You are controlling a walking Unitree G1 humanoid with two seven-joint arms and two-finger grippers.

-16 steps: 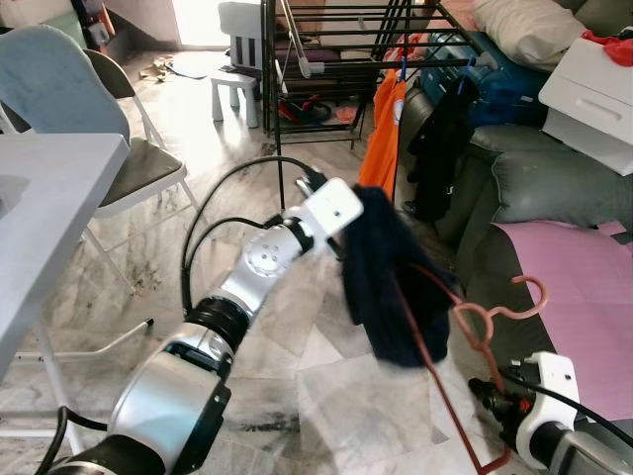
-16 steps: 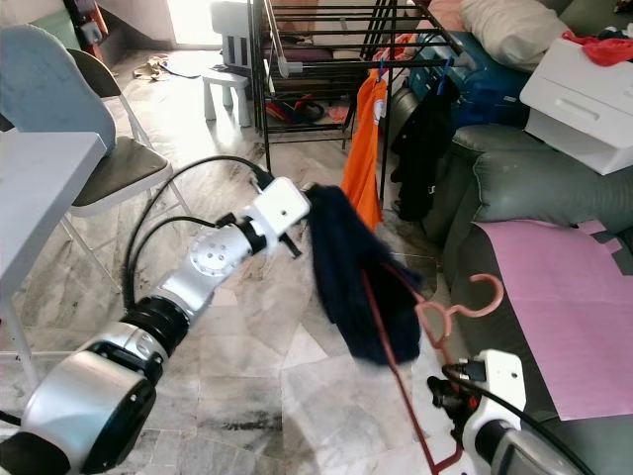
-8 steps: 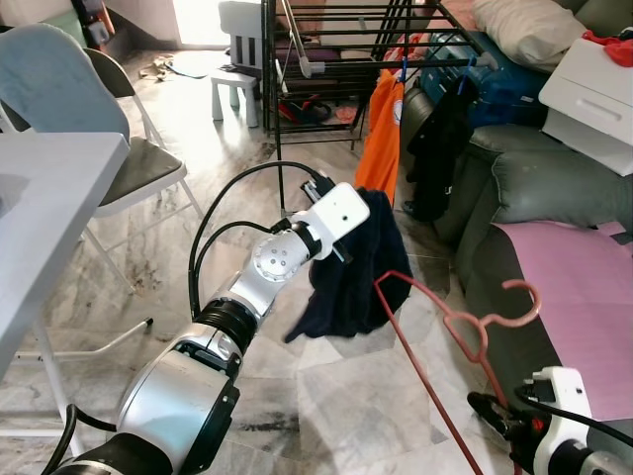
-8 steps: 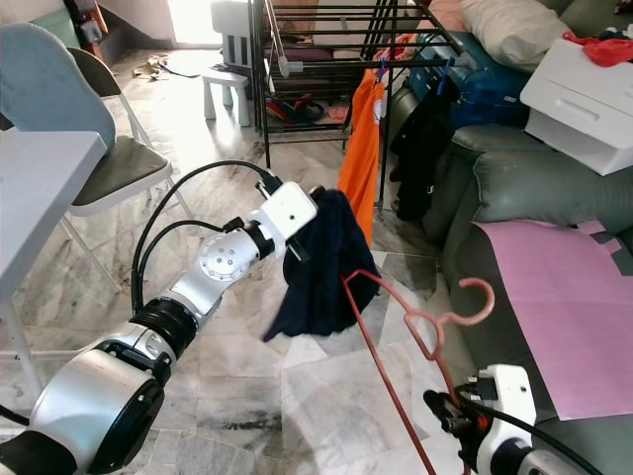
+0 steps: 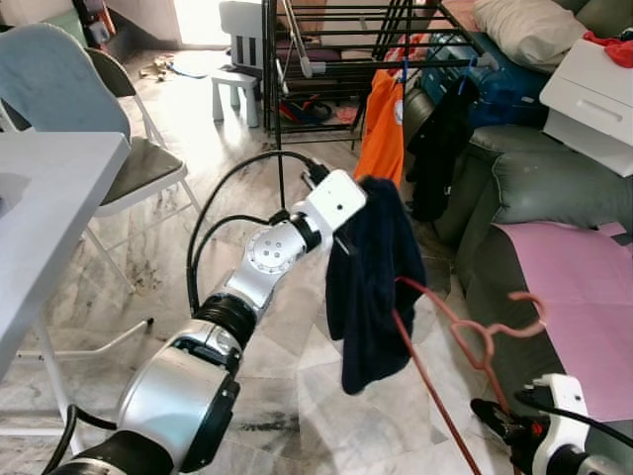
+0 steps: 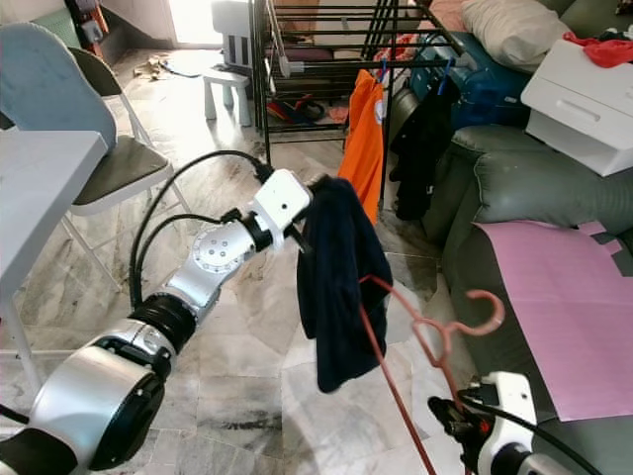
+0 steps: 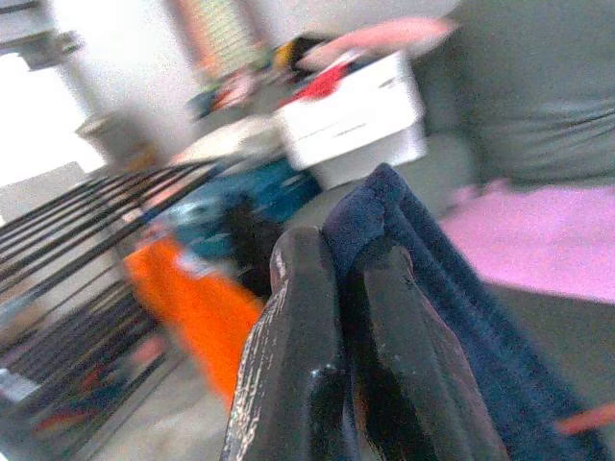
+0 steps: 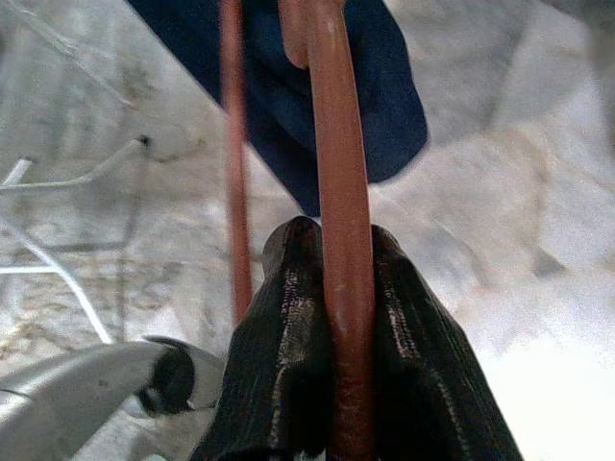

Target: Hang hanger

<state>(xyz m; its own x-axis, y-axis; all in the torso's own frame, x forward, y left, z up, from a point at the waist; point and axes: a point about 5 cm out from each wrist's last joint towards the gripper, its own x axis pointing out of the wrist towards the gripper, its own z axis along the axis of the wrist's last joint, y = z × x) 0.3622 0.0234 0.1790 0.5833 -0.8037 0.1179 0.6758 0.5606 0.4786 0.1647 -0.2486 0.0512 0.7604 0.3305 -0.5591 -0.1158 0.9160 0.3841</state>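
A dark navy garment (image 5: pixel 371 287) hangs from my left gripper (image 5: pixel 358 196), which is shut on its top edge at mid-scene above the marble floor. In the left wrist view the black fingers (image 7: pixel 317 375) pinch the navy cloth (image 7: pixel 452 288). A salmon-red hanger (image 5: pixel 465 332) rises from the lower right, its hook (image 5: pixel 524 312) pointing right and one arm reaching into the garment. My right gripper (image 5: pixel 499 421) is shut on the hanger's other arm, and the right wrist view shows the red bar (image 8: pixel 341 230) clamped between its fingers (image 8: pixel 279 384).
A black drying rack (image 5: pixel 346 40) stands behind, with an orange shirt (image 5: pixel 381 129) and a black garment (image 5: pixel 440 139) hanging from it. A grey sofa with a pink sheet (image 5: pixel 574 287) is on the right. A white table (image 5: pixel 40 208) and folding chair (image 5: pixel 119 158) stand on the left.
The navy garment has swung back to hang straight down over the hanger's arm. The left gripper rose slightly, and the hanger's hook shifted a little to the right.
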